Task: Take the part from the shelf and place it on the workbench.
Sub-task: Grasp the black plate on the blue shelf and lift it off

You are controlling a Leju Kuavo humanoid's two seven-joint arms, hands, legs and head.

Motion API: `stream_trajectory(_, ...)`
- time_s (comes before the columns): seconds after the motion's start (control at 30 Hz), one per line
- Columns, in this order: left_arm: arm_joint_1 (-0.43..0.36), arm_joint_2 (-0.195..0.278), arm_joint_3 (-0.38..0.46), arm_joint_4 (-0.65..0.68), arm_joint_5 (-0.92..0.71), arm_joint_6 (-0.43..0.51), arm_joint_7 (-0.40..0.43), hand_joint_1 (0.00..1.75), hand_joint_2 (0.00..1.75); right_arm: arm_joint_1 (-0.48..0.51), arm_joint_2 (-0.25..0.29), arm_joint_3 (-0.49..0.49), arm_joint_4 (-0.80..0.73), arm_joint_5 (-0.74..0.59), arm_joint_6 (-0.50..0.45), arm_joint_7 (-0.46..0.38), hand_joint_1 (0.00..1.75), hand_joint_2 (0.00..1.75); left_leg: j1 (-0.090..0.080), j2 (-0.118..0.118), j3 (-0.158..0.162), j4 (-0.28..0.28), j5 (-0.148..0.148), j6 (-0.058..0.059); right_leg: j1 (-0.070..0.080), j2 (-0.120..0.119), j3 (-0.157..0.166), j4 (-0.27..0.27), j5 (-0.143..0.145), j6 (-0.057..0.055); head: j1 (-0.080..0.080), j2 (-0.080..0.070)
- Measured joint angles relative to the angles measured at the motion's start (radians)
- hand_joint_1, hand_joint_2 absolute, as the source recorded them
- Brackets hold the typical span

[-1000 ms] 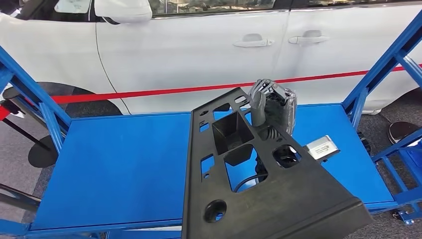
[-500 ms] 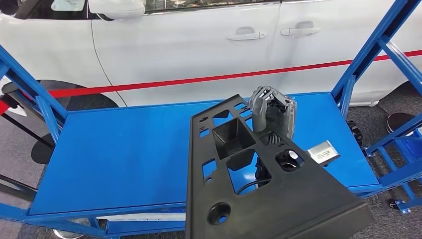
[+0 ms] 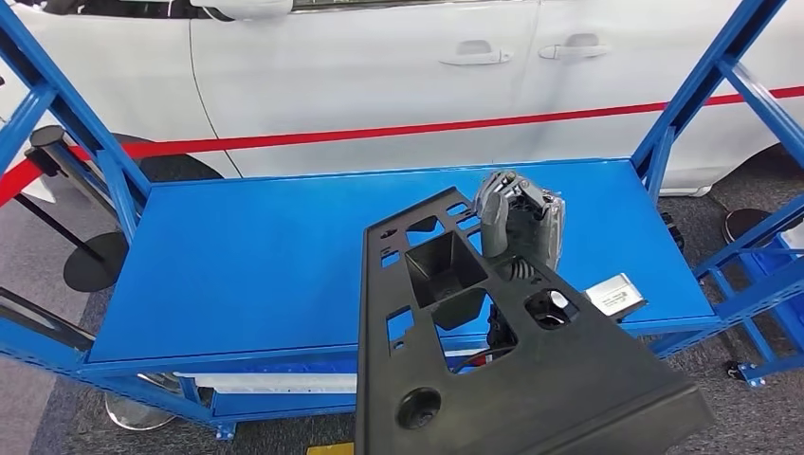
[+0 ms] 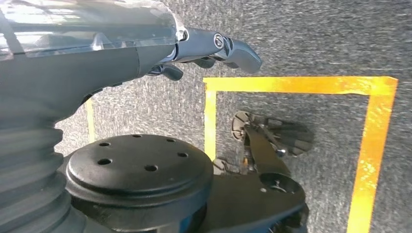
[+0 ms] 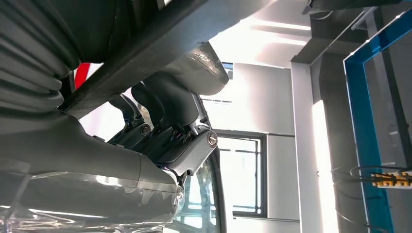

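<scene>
**Head view drops toward the workbench; part stays in the right hand**

Since 1 second ago, your head view has tilted down and shifted: the blue workbench (image 3: pixel 256 256) now sits higher in the picture, its front rail and the floor below it have come into sight, and less of the white car (image 3: pixel 379 85) shows above it. That is the camera moving, not the things. Relative to the right hand, the part has kept its place across all 3 head frames.

You can see the right hand (image 3: pixel 517 223) gripping the black part (image 3: pixel 512 370) at its far, narrow end, thumb on the near face and fingers wrapped over the edge. Seen from the right wrist, that hand (image 5: pixel 165 131) has its fingers curled up against the dark underside of the part (image 5: pixel 160 36).

The part is a flat black panel with several cut-outs and 1 square pocket. It is held tilted above the workbench, its far end over the right half of the top and its broad near end hanging out past the front rail, toward you. It does not lie on the surface.

A small silver box (image 3: pixel 614 294) on your right arm shows above the workbench, just beside the part's right edge.

Your left hand (image 4: pixel 214 48) hangs over the grey floor, above yellow tape lines (image 4: pixel 291 85), fingers loosely extended and holding nothing.
</scene>
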Motion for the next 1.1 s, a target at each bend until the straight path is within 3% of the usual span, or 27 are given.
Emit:
stream_trajectory(0.07,0.000,0.000,0.000,0.000,-0.005,-0.002,0.004,0.00,1.75,0.002,-0.001,0.000,0.003,-0.001,0.000,-0.004,1.64,1.75,-0.002,-0.001,-0.012,0.007,0.009,-0.010,0.005,0.001,0.071,-0.110,0.006,-0.010,-0.001,0.000)
stream_trajectory(0.17,0.001,0.001,-0.001,0.000,-0.013,-0.007,0.014,0.00,1.75,0.008,-0.003,-0.002,0.014,-0.005,-0.002,-0.016,1.64,1.75,-0.001,-0.002,-0.019,0.007,0.025,-0.029,0.008,0.000,0.072,-0.138,0.015,-0.029,0.000,0.000)
stream_trajectory(0.2,0.002,0.002,-0.002,0.000,-0.015,-0.008,0.016,0.00,1.75,0.010,-0.004,-0.003,0.018,-0.006,-0.003,-0.017,1.64,1.75,0.000,-0.002,-0.025,0.014,0.015,-0.035,0.007,-0.001,0.066,-0.141,0.023,-0.037,0.000,0.000)
stream_trajectory(0.27,0.004,0.004,-0.003,0.000,-0.021,-0.011,0.019,0.00,1.75,0.013,-0.004,-0.003,0.026,-0.007,-0.004,-0.018,1.64,1.75,0.003,-0.003,-0.051,0.078,-0.056,-0.044,0.004,-0.004,0.048,-0.145,0.043,-0.052,-0.002,0.000)
stream_trajectory(0.33,0.005,0.006,-0.006,0.000,-0.027,-0.014,0.022,0.00,1.75,0.017,-0.004,-0.004,0.033,-0.008,-0.006,-0.018,1.64,1.75,0.005,-0.003,-0.086,0.200,-0.147,-0.049,0.005,-0.005,0.022,-0.143,0.062,-0.057,-0.003,0.000)
stream_trajectory(0.37,0.005,0.007,-0.008,0.000,-0.030,-0.015,0.025,0.00,1.75,0.021,-0.004,-0.005,0.037,-0.008,-0.009,-0.018,1.64,1.75,0.006,-0.003,-0.096,0.254,-0.169,-0.051,0.006,-0.005,0.009,-0.142,0.072,-0.057,-0.003,0.000)
stream_trajectory(0.4,0.005,0.008,-0.010,0.000,-0.033,-0.015,0.027,0.00,1.75,0.025,-0.004,-0.007,0.039,-0.008,-0.012,-0.018,1.64,1.75,0.006,-0.003,-0.092,0.283,-0.170,-0.051,0.006,-0.005,-0.006,-0.140,0.081,-0.056,-0.003,0.000)
stream_trajectory(0.43,0.005,0.009,-0.012,0.000,-0.036,-0.015,0.030,0.00,1.75,0.031,-0.005,-0.010,0.042,-0.009,-0.016,-0.019,1.64,1.75,0.006,-0.003,-0.070,0.277,-0.150,-0.051,0.006,-0.005,-0.020,-0.137,0.090,-0.054,-0.003,0.000)
stream_trajectory(0.47,0.005,0.010,-0.014,0.000,-0.039,-0.016,0.031,0.00,1.75,0.037,-0.006,-0.013,0.043,-0.009,-0.019,-0.019,1.64,1.75,0.006,-0.003,-0.031,0.236,-0.121,-0.050,0.006,-0.005,-0.033,-0.135,0.099,-0.052,-0.003,0.000)
stream_trajectory(0.5,0.005,0.011,-0.016,0.000,-0.041,-0.016,0.032,0.00,1.75,0.044,-0.007,-0.016,0.043,-0.009,-0.020,-0.021,1.64,1.75,0.006,-0.003,0.022,0.169,-0.102,-0.047,0.006,-0.005,-0.044,-0.132,0.107,-0.049,-0.003,0.000)
stream_trajectory(0.57,0.003,0.012,-0.019,0.000,-0.043,-0.017,0.030,0.00,1.75,0.057,-0.009,-0.020,0.042,-0.010,-0.020,-0.030,1.64,1.75,0.002,-0.005,0.115,0.032,-0.101,-0.038,0.008,-0.005,-0.056,-0.130,0.123,-0.039,-0.002,0.000)
stream_trajectory(0.63,0.003,0.014,-0.020,0.000,-0.043,-0.019,0.025,0.00,1.75,0.068,-0.010,-0.022,0.039,-0.010,-0.021,-0.037,1.64,1.75,-0.003,-0.008,0.141,-0.022,-0.111,-0.028,0.008,-0.005,-0.059,-0.134,0.140,-0.026,-0.004,0.000)
stream_trajectory(0.7,0.005,0.015,-0.020,0.000,-0.042,-0.022,0.021,0.00,1.75,0.077,-0.011,-0.024,0.037,-0.010,-0.021,-0.038,1.64,1.75,-0.002,-0.007,0.130,-0.027,-0.093,-0.015,0.007,-0.003,-0.062,-0.138,0.150,-0.014,-0.006,0.000)
stream_trajectory(0.73,0.005,0.015,-0.020,0.000,-0.042,-0.024,0.020,0.00,1.75,0.080,-0.012,-0.025,0.037,-0.010,-0.021,-0.039,1.64,1.75,0.000,-0.005,0.124,-0.031,-0.081,-0.009,0.006,-0.001,-0.068,-0.127,0.134,-0.009,-0.005,0.000)
stream_trajectory(0.77,0.005,0.015,-0.020,0.000,-0.041,-0.025,0.019,0.00,1.75,0.082,-0.014,-0.027,0.037,-0.010,-0.021,-0.039,1.64,1.75,0.003,-0.002,0.114,-0.035,-0.068,-0.003,0.005,0.000,-0.080,-0.097,0.097,-0.004,-0.004,0.000)
stream_trajectory(0.83,0.005,0.016,-0.022,0.000,-0.041,-0.027,0.017,0.00,1.75,0.086,-0.016,-0.030,0.036,-0.010,-0.021,-0.039,1.64,1.75,0.002,0.001,0.088,-0.036,-0.045,0.005,0.003,0.000,-0.112,0.015,-0.008,0.002,-0.002,0.000)
stream_trajectory(0.87,0.005,0.016,-0.023,0.000,-0.041,-0.028,0.016,0.00,1.75,0.089,-0.017,-0.031,0.036,-0.010,-0.021,-0.039,1.64,1.75,0.001,0.001,0.072,-0.034,-0.033,0.006,0.002,0.000,-0.123,0.077,-0.042,0.004,-0.002,0.000)
stream_trajectory(0.9,0.005,0.016,-0.024,0.000,-0.042,-0.029,0.015,0.00,1.75,0.091,-0.018,-0.032,0.036,-0.010,-0.022,-0.039,1.64,1.75,0.000,0.002,0.057,-0.032,-0.023,0.005,0.002,0.000,-0.123,0.120,-0.047,0.004,-0.002,0.000)
stream_trajectory(0.93,0.006,0.017,-0.025,0.000,-0.042,-0.029,0.015,0.00,1.75,0.093,-0.019,-0.032,0.036,-0.010,-0.022,-0.039,1.64,1.75,-0.001,0.002,0.041,-0.029,-0.013,0.004,0.002,0.000,-0.109,0.134,-0.029,0.004,-0.002,0.000)
stream_trajectory(1.0,0.005,0.017,-0.026,0.000,-0.042,-0.031,0.015,0.00,1.75,0.095,-0.020,-0.033,0.036,-0.010,-0.022,-0.039,1.64,1.75,-0.001,0.002,0.015,-0.022,0.003,0.000,0.002,0.000,-0.035,0.065,0.019,-0.002,-0.002,0.000)
stream_trajectory(1.07,0.005,0.017,-0.027,0.000,-0.042,-0.031,0.015,0.00,1.75,0.094,-0.020,-0.032,0.032,-0.010,-0.023,-0.039,1.64,1.75,-0.005,0.001,-0.004,-0.013,0.016,-0.007,0.007,0.000,0.070,-0.075,0.014,-0.012,-0.002,0.000)
stream_trajectory(1.1,0.005,0.017,-0.027,0.000,-0.042,-0.031,0.015,0.00,1.75,0.094,-0.020,-0.032,0.030,-0.010,-0.023,-0.041,1.64,1.75,-0.006,0.001,-0.009,-0.010,0.023,-0.012,0.010,0.000,0.103,-0.125,0.002,-0.017,-0.002,0.000)
